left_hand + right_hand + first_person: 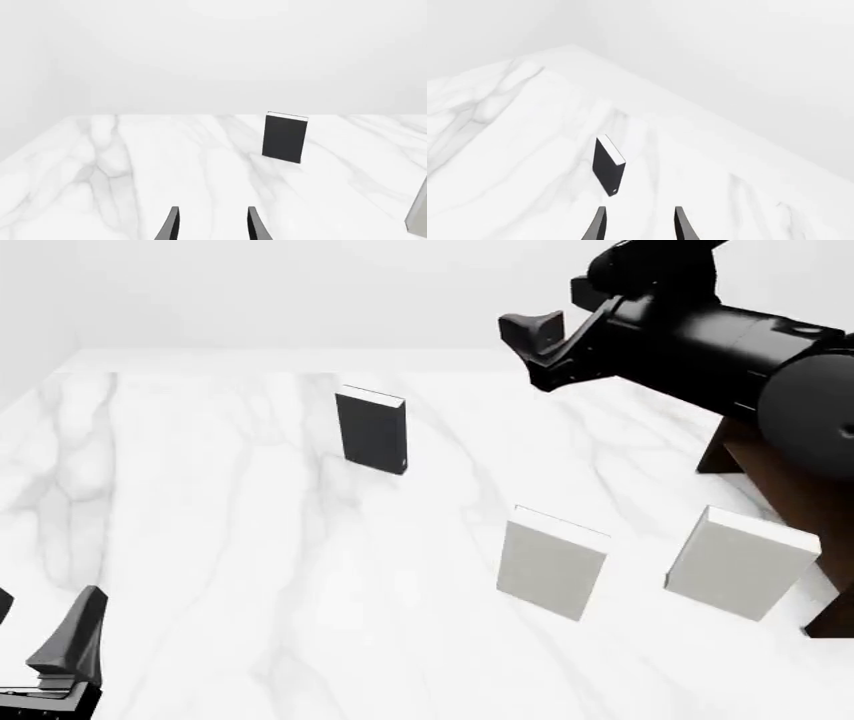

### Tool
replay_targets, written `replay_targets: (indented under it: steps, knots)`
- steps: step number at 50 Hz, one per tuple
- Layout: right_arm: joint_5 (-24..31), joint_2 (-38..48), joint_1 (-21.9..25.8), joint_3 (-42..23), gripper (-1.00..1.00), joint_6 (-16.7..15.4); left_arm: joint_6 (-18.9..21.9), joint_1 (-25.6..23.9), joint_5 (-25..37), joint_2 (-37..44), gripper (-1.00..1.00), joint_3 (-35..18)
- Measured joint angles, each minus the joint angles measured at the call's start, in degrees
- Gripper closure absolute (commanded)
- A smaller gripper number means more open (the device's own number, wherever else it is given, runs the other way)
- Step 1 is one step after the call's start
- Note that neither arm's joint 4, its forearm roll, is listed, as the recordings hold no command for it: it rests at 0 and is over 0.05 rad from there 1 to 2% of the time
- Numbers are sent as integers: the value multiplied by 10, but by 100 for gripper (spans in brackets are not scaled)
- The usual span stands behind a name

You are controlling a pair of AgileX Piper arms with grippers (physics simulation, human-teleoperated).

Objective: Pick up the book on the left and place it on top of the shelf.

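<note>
- The left gripper [60, 650] is sitting low at the near left corner of the worktop [240, 570], its fingers [172, 225] standing apart and holding nothing.
- Two pale books [551, 565] are standing upright at the near right, just in front of the shelf [787, 490], whose dark brown side is showing behind the right arm.
- The book [371, 430] is standing on end farther back, left of centre, well apart from both grippers.
- The right gripper [541, 345] is hanging high over the far right, its fingers [599, 225] apart and empty, pointed toward the book.
- Risk: a thin book on end is likely tipping at any off-centre touch, and a carry across could be knocking the pale books over.
</note>
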Motion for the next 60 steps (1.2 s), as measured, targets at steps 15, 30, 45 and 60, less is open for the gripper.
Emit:
replay_targets:
  steps: [15,30,45,60]
  knots:
    - [-30,83,21,-37,-100,12,0,0,0,0,-100,0]
    - [-67,159,25,-75,-100,28,0,0,0,0,-100,0]
    - [-94,216,23,-100,-100,40,0,0,0,0,-100,0]
    - [-113,271,20,-122,-100,50,0,0,0,0,-100,0]
